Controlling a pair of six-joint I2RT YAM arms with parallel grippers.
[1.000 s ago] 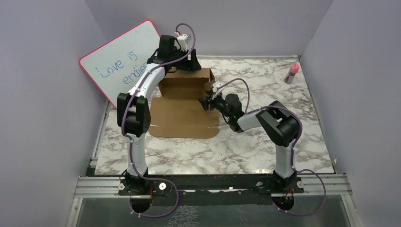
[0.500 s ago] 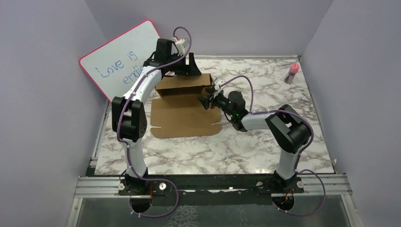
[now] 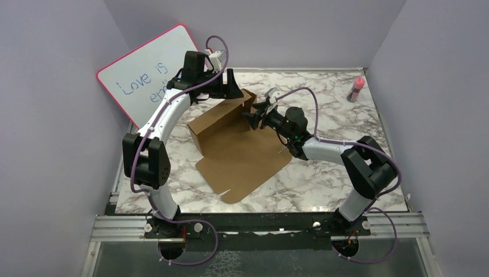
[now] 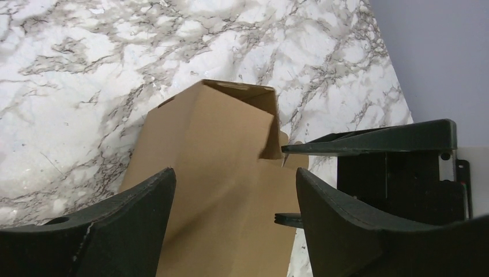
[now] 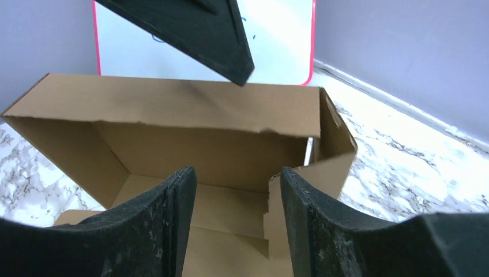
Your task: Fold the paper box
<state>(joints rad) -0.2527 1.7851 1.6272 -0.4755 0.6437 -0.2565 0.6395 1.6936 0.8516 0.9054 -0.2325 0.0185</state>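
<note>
The paper box (image 3: 242,156) is brown cardboard lying askew on the marble table, with a rear wall (image 3: 222,115) standing up and a flat panel reaching toward the near edge. My left gripper (image 3: 229,86) hovers open above the raised wall's far end. In the left wrist view the cardboard (image 4: 213,173) lies below the left gripper (image 4: 235,173). My right gripper (image 3: 252,118) is partly closed at the box's right end. In the right wrist view the right gripper (image 5: 236,173) faces the box's inside, and a side flap (image 5: 279,216) stands against the inner face of its right finger (image 5: 314,225).
A pink-framed whiteboard (image 3: 147,75) leans on the far left wall, close behind the left arm. A pink bottle (image 3: 357,88) stands at the far right corner. Purple walls enclose three sides, and a metal rail (image 3: 259,225) runs along the near edge.
The box has swung round, its flat panel now pointing to the near right and its wall slanted. Both grippers moved up with it. The left arm's elbow shifted left.
</note>
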